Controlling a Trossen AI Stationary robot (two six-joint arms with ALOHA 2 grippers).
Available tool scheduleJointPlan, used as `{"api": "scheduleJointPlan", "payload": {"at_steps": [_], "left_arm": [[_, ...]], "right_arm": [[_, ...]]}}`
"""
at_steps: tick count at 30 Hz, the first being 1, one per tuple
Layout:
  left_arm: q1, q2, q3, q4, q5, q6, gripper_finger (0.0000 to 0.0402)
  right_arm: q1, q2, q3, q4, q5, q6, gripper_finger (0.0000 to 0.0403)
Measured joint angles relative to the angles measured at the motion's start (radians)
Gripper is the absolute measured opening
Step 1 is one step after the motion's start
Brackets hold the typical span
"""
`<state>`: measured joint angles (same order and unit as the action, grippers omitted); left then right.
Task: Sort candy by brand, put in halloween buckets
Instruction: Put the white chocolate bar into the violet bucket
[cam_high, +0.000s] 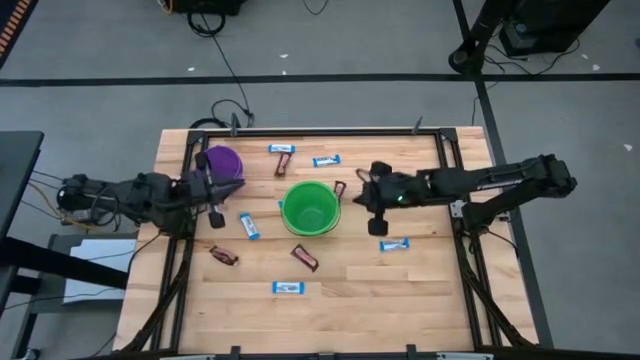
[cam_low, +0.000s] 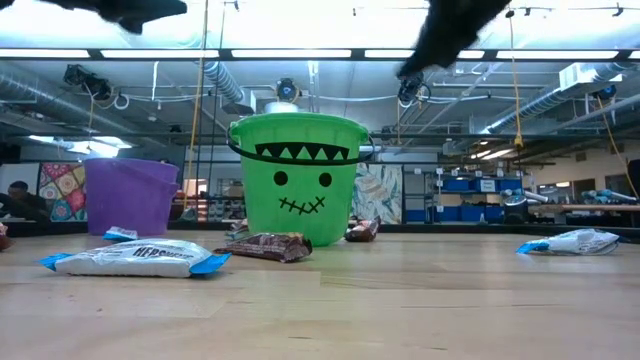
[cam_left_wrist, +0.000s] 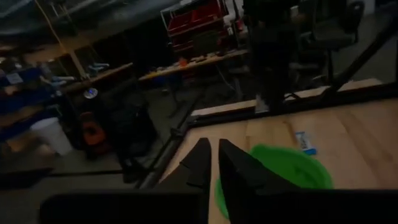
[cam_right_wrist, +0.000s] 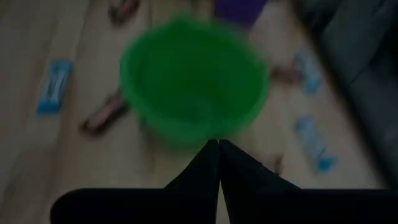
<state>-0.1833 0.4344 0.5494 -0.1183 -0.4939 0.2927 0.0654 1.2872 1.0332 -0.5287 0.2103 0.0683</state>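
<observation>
The green bucket (cam_high: 310, 208) stands upright mid-table, with a face on its front (cam_low: 298, 180). The purple bucket (cam_high: 222, 162) stands to its left, toward the far edge. Blue candy (cam_high: 249, 226) and brown candy (cam_high: 304, 257) lie flat, scattered around both buckets. My left gripper (cam_high: 225, 190) hovers level just near-side of the purple bucket, pointing at the green one (cam_left_wrist: 280, 171). Its fingers (cam_left_wrist: 213, 152) stand a narrow gap apart with nothing between them. My right gripper (cam_high: 355, 197) hangs above the green bucket's right rim (cam_right_wrist: 193, 87), slanting down, shut and empty.
More bars lie near the far edge (cam_high: 282, 149), beside the green bucket's right side (cam_high: 339, 188), at the right (cam_high: 394, 244) and toward the near edge (cam_high: 288, 288). A dark frame runs along the table's far edge and sides (cam_high: 440, 150). Bare wood lies at the near right.
</observation>
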Motion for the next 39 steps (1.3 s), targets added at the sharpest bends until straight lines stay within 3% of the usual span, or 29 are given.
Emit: {"api": "scheduleJointPlan", "payload": {"at_steps": [7,11,16,20,27,31,34,39], "left_arm": [[0.0,0.051,0.031,-0.015,-0.036,0.066,0.0104],[0.0,0.07,0.031,0.009,-0.036,0.076,0.0123],[0.0,0.087,0.031,0.054,-0.035,0.077,0.0126],[0.0,0.094,0.031,0.054,-0.035,0.078,0.0127],[0.0,0.102,0.031,0.057,-0.037,0.092,0.0127],[0.0,0.104,0.031,0.056,-0.038,0.09,0.0127],[0.0,0.103,0.031,0.057,-0.04,0.089,0.0127],[0.0,0.103,0.031,0.055,-0.04,0.084,0.0127]], "right_arm": [[0.049,0.064,-0.001,-0.28,-0.014,0.199,0.0024],[0.052,0.075,-0.001,-0.344,-0.06,0.206,0.0024],[0.051,0.082,-0.001,-0.292,-0.074,0.115,0.0024],[0.051,0.101,-0.001,-0.301,-0.057,0.147,0.0024],[0.055,0.203,-0.001,-0.38,-0.202,0.256,0.0024],[0.071,0.283,-0.001,-0.475,-0.211,0.278,0.0027],[0.084,0.337,-0.003,-0.533,-0.215,0.279,0.0041],[0.093,0.391,-0.047,-0.478,-0.272,0.318,0.0094]]}}
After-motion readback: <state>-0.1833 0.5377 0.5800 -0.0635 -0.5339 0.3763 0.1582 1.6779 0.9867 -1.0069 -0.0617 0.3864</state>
